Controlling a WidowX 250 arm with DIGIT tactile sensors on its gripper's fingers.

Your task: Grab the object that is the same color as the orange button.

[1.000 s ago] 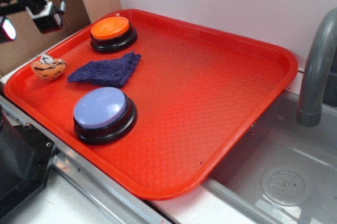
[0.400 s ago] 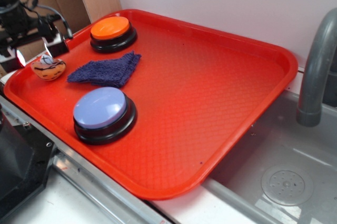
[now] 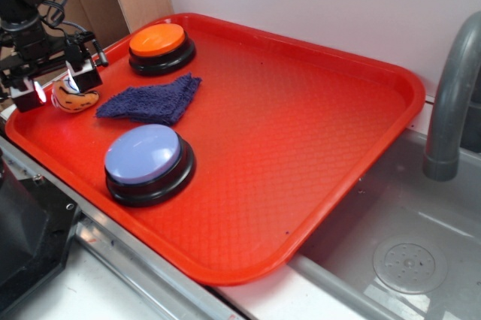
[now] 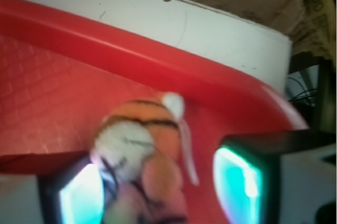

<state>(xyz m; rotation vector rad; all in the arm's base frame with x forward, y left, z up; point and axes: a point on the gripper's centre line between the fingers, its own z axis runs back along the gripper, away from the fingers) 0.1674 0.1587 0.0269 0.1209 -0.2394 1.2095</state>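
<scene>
The gripper [image 3: 54, 86] hangs over the left corner of the red tray [image 3: 316, 155], with its fingers [image 3: 83, 78] spread apart on either side of the small orange toy [image 3: 75, 100]. In the wrist view the gripper [image 4: 158, 192] has the toy [image 4: 142, 150] between its two glowing pads [image 4: 239, 179], nearer one pad and well apart from the other. The picture is blurred, so whether that nearer pad touches the toy is hard to say. The jaws stand wide and grip nothing. The toy lies on the tray floor directly under the gripper, close to the raised tray rim.

Just beyond the gripper, toward the tray's middle, lies a dark blue cloth [image 3: 150, 100], near the toy but apart from it. The orange button [image 3: 160, 46] stands farther back from the gripper, near the tray's far edge. The blue button [image 3: 147, 162] sits on the near side of the cloth, well apart from the gripper.
</scene>
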